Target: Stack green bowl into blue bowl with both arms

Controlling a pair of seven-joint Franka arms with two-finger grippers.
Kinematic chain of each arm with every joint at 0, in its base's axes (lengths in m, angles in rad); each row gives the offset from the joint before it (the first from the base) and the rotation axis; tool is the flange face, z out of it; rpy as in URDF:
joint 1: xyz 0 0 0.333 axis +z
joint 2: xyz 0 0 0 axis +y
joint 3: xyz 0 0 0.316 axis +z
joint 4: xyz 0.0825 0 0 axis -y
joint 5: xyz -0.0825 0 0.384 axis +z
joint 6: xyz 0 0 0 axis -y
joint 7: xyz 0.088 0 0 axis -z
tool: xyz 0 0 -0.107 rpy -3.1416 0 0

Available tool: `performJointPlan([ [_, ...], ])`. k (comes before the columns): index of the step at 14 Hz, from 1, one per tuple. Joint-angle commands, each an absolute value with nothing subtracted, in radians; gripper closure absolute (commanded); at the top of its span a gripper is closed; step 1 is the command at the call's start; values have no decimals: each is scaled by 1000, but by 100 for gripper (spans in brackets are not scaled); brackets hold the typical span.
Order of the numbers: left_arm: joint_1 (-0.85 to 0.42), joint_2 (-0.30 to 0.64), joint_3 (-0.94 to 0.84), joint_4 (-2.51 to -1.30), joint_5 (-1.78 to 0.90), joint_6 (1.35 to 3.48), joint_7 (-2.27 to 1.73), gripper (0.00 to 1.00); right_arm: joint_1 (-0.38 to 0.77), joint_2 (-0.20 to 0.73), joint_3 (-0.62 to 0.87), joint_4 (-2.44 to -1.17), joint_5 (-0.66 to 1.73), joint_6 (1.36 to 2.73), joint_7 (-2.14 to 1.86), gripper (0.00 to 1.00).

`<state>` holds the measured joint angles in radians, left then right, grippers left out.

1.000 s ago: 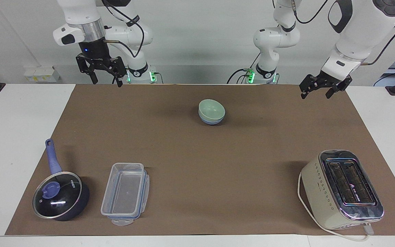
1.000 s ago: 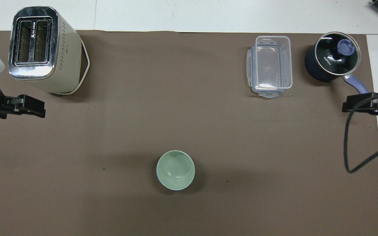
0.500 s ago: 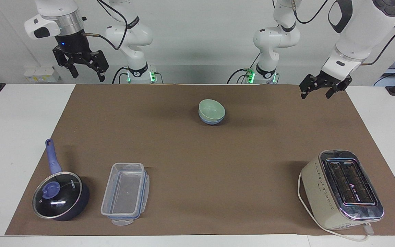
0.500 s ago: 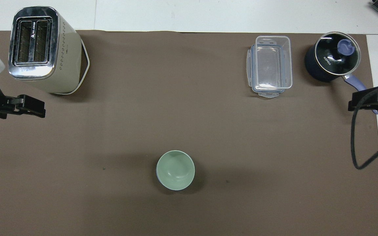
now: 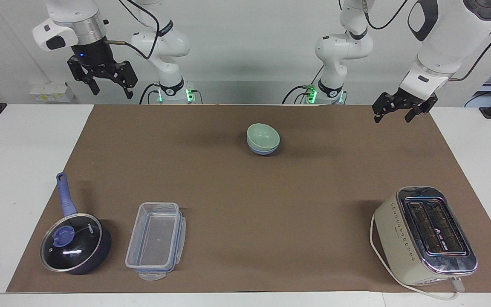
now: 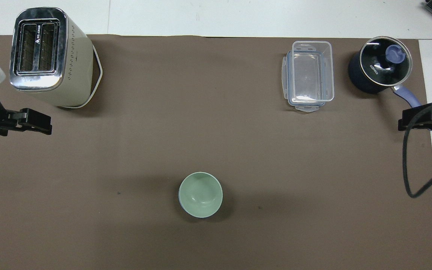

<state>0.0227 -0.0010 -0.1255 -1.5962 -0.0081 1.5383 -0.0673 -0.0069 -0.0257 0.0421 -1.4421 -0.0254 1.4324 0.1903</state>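
Nearest the robots, both claws hang raised with fingers apart, holding nothing — the left claw (image 5: 401, 112) over the brown mat's (image 5: 245, 238) edge, the right claw (image 5: 108, 86) above the mat's right side. The green bowl (image 5: 263, 135) sits nested in the blue bowl (image 5: 262, 150) mid-mat, open mat all round. Farthest out: toaster (image 5: 424, 234), clear container (image 5: 156, 241), lidded saucepan (image 5: 75, 243).

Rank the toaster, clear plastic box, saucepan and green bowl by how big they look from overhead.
1. toaster, largest, though it stands tall, so nearer the camera.
2. clear plastic box.
3. saucepan, counting its handle; close to the box.
4. green bowl, smallest.
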Motion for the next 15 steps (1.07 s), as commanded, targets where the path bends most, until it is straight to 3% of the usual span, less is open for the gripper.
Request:
performJointPlan([
  [1,26,0,-130,-1588,12,1523,-72,0,-21,-20,45,-1425,1,1416,160,0],
  [15,26,0,-130,-1588,12,1523,-72,0,-17,-37,40,-1451,2,1414,155,0],
])
